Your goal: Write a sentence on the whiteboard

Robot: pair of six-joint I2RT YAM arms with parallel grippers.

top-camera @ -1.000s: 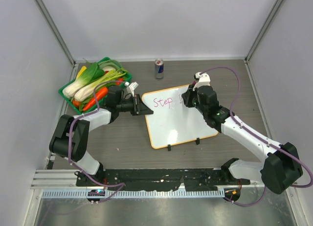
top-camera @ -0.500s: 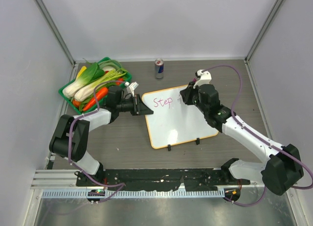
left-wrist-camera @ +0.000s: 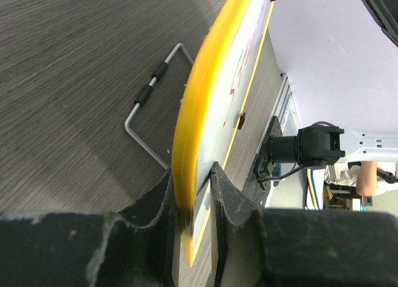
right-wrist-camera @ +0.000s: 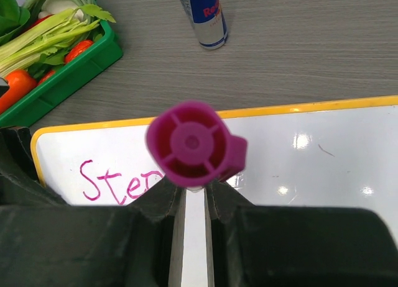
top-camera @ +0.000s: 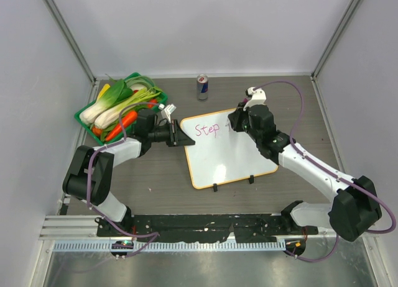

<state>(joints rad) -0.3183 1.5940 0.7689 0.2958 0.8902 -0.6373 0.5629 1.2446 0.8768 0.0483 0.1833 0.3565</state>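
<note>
The whiteboard (top-camera: 227, 150) is propped at a slant mid-table, white with a yellow-orange rim and two black clips on its near edge. Pink writing (top-camera: 208, 130) near its far left reads "Step"; the right wrist view (right-wrist-camera: 106, 178) shows "Ste" before the marker hides the rest. My left gripper (top-camera: 179, 138) is shut on the board's left edge, and the left wrist view shows its fingers (left-wrist-camera: 227, 200) pinching the yellow rim (left-wrist-camera: 189, 138). My right gripper (top-camera: 239, 120) is shut on a magenta marker (right-wrist-camera: 193, 144), held upright over the board's far edge just right of the word.
A green tray (top-camera: 87, 120) of vegetables sits at the far left. A Red Bull can (top-camera: 202, 87) stands behind the board and shows in the right wrist view (right-wrist-camera: 202, 17). A wire stand (left-wrist-camera: 155, 94) lies on the table beside the board's edge. Grey walls enclose the table.
My right gripper with the marker has shifted slightly left and toward the far edge of the board. The left arm and the board have not moved.
</note>
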